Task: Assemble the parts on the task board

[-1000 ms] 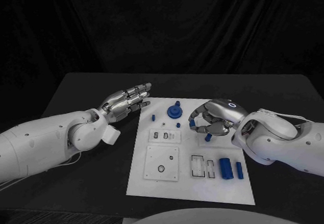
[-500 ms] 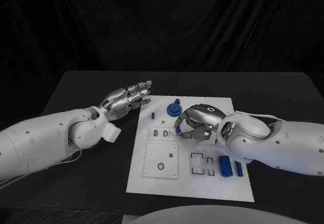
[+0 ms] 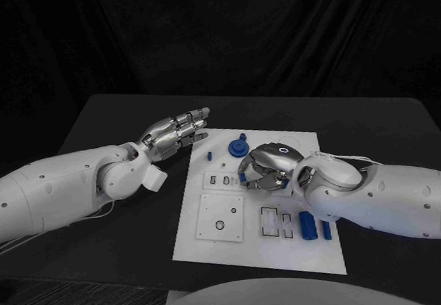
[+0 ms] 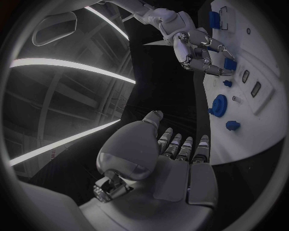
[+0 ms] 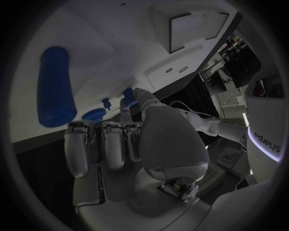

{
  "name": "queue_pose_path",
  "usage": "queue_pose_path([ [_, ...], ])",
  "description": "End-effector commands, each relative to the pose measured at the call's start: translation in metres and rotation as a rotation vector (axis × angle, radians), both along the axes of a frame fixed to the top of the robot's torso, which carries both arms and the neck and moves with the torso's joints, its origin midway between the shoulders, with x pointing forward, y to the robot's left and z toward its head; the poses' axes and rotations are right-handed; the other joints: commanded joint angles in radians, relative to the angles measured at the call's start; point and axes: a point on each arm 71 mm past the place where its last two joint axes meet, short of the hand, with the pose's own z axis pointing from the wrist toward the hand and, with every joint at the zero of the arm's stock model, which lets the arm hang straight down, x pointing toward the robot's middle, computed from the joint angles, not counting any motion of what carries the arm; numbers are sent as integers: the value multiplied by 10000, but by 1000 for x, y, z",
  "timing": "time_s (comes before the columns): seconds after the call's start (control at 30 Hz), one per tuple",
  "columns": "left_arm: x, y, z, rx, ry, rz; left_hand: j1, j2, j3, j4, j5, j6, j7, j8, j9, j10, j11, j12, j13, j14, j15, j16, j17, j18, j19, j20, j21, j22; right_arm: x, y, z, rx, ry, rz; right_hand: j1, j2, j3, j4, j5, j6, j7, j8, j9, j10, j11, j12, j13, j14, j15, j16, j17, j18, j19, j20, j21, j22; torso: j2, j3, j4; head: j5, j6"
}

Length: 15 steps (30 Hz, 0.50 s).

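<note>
The white task board lies at the centre of the black table in the head view, with the two robot hands set on either side of its upper half. The right robot hand sits over the middle of the task board, fingers curled inward and downward; the left wrist view shows a small blue part at its fingertips, though whether that part is actually gripped cannot be told. Just above and left of this robot hand in the head view stands a round blue gear, with a small blue peg further left near the task board's edge. Below the right robot hand, toward the lower right of the task board, a blue cylinder lies next to a slimmer blue bar, both partly against the white forearm. The left robot hand hovers off the task board's upper-left corner, fingers straight and apart, holding nothing and touching no part.
</note>
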Motion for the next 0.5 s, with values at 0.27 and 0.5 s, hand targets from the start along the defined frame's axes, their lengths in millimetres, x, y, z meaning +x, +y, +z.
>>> queue_pose_path([
  [0.27, 0, -3, 1, -261, -166, -109, -53, 45, 104, -4, 39, 57, -3, 42, 9, 61, -14, 73, 14, 28, 77, 52, 9, 109, 58, 45, 40, 12, 0, 1, -3, -353, -148, -104, 39, -58, 110, -143, -145, -48, 38, -119, 1094, 1059, 74, 26, 2630, 1057, 45, 26, 2634, -159, 1059, 62, 25, 2633, 6, -1, -2, -39, -53],
  [0.5, 1, -3, 1, -235, -126, -130, -58, 48, 129, 0, 40, 48, 3, 38, 7, 57, -15, 68, 13, 17, 61, 46, 5, 108, 52, 41, 37, 10, 0, 1, -4, -453, -143, -94, -28, -74, 146, -228, -707, -108, 42, -237, 1171, 1059, 70, 26, 2630, 1057, 39, 26, 2634, -159, 1059, 60, 25, 2633, 5, -1, 9, -43, -12],
])
